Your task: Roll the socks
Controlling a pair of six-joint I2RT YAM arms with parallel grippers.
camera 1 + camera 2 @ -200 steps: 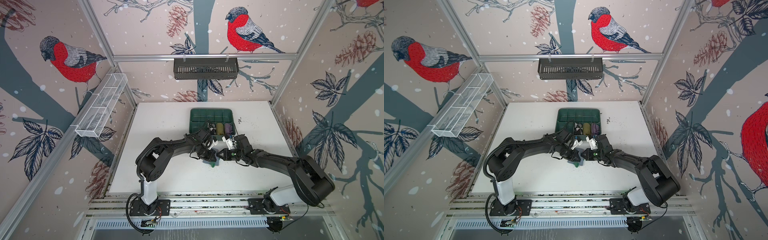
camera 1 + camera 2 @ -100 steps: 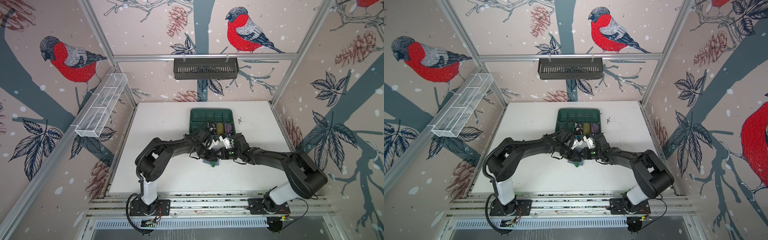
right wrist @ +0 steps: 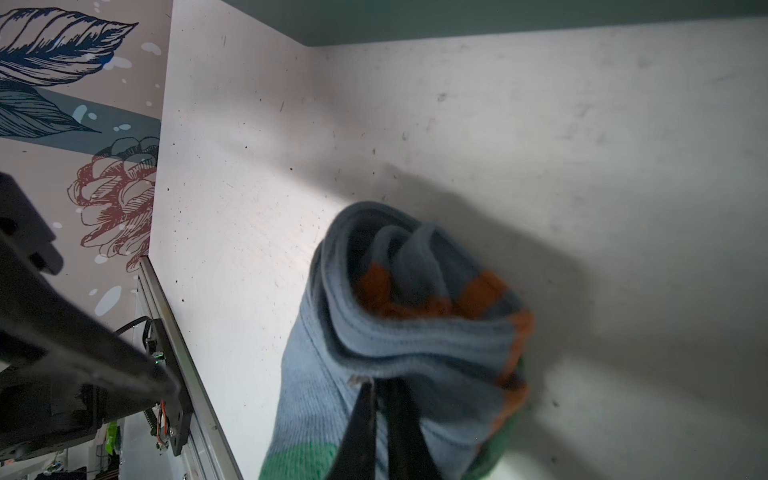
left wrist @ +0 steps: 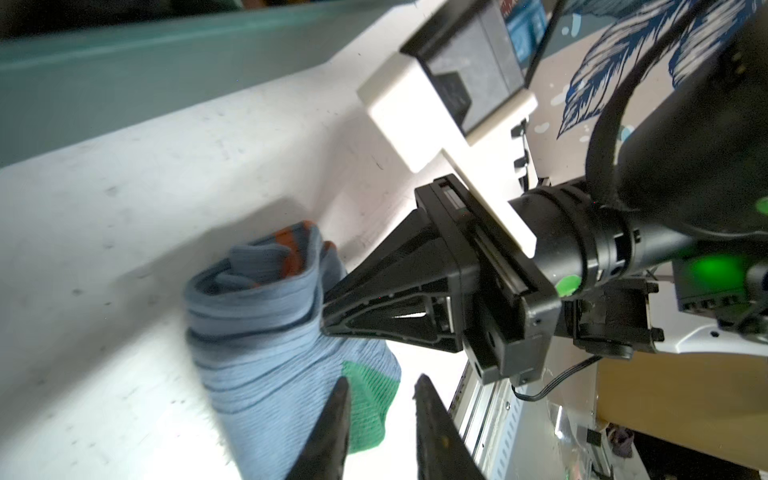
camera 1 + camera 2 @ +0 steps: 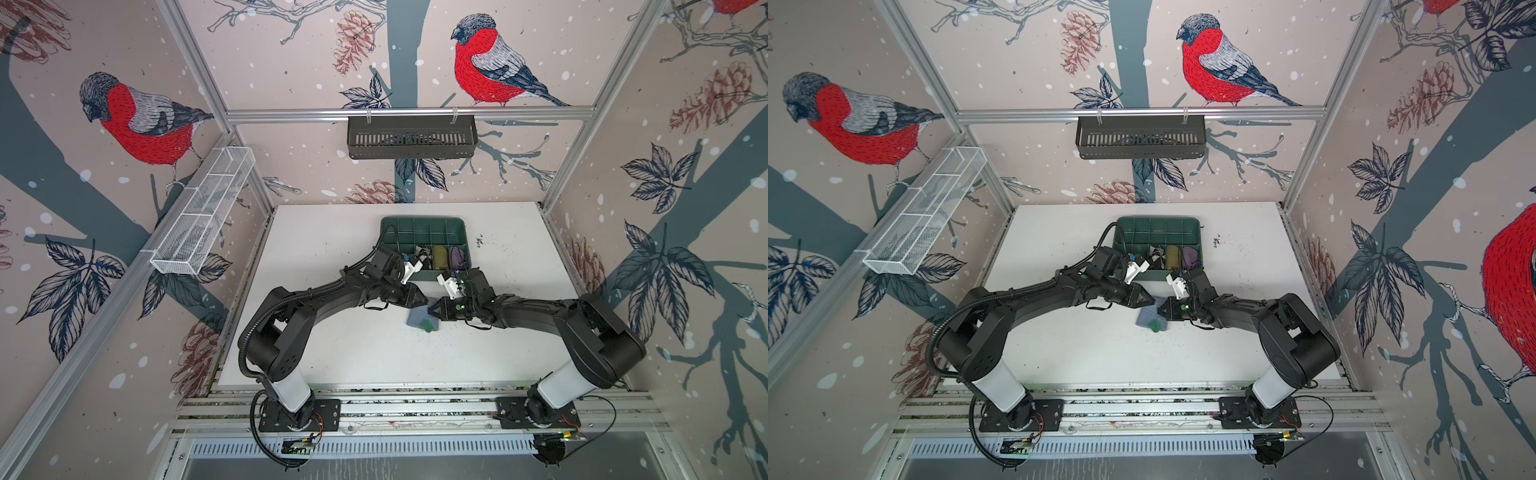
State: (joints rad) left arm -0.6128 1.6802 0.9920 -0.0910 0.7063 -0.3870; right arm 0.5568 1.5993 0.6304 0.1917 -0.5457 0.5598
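Sock status: the light blue sock (image 5: 420, 319) lies on the white table (image 5: 332, 340), near centre and a touch toward 6 o'clock. It sits apart from the green tray (image 5: 384, 232) at the table's 12 o'clock side. I read it as partly rolled: both wrist views show the orange-striped cuff end wound inside blue layers. The green-tipped end lies loose and flat toward 6 o'clock.

Right gripper (image 3: 380, 386) reaches in from 3 o'clock. Its jaws are almost together, pinching a fold of the blue outer layer at the edge of the roll.

Left gripper (image 4: 381, 380) reaches in from 9 o'clock. I see a modest gap between its fingertips and nothing in it. The tips hang in the air by the sock's 12 o'clock edge; they do not touch the cloth.

In both top views the two grippers stand nose to nose over the sock's 12 o'clock edge.

Argyle sock (image 5: 423, 252): a black-grey-white bundle in the tray's row nearest the arms. It sits on the 9 o'clock side of the olive-yellow rolled sock (image 5: 439, 257), and the purple rolled sock (image 5: 456, 257) is at 3 o'clock of that. It is too small for me to judge its fold.
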